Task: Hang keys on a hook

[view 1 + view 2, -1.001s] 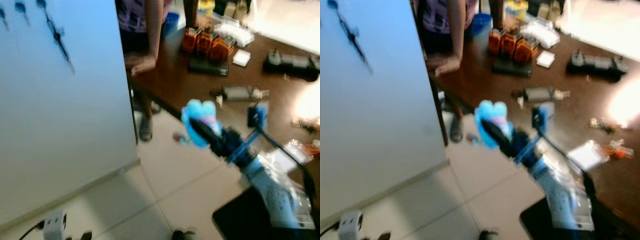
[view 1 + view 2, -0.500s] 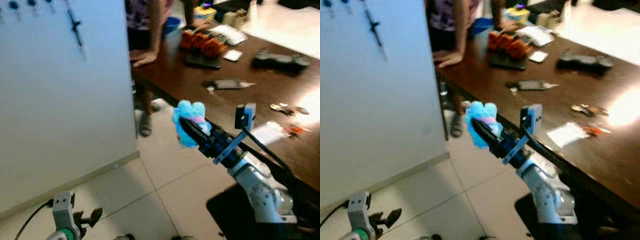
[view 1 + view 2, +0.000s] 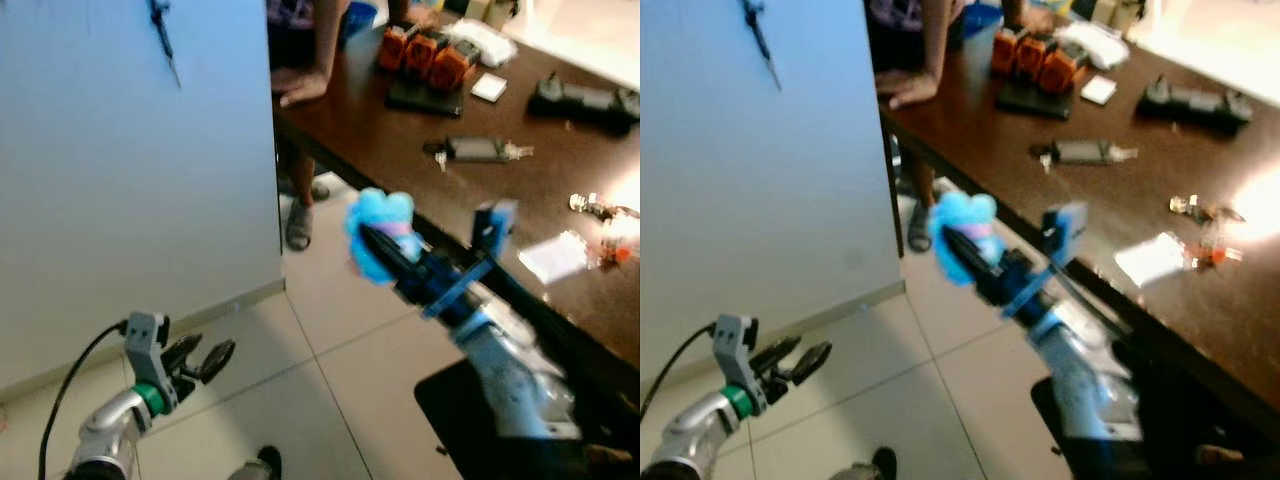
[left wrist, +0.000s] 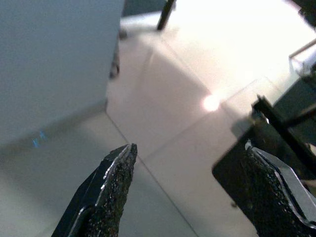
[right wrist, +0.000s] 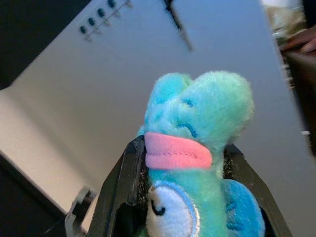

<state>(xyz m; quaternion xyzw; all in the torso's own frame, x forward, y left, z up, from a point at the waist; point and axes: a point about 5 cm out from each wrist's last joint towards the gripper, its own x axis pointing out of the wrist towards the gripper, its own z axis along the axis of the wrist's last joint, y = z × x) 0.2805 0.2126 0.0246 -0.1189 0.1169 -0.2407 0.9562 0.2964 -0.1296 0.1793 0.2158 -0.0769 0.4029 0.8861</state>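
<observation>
Blue plush keychain (image 5: 197,163) sits clamped between the right gripper (image 3: 385,250) jaws, its head sticking out past the fingertips, pink mouth and eye patch facing the wrist camera. Held in the air off the edge of the dark surface (image 3: 400,150), above the tiled floor (image 3: 340,340). Row of hooks (image 5: 101,17) high on the pale wall (image 3: 120,180), well apart from the plush. Left gripper (image 3: 205,357) in the air well above the floor, jaws open, holding nothing. A person's hand (image 3: 300,90) rests on the surface's far corner.
</observation>
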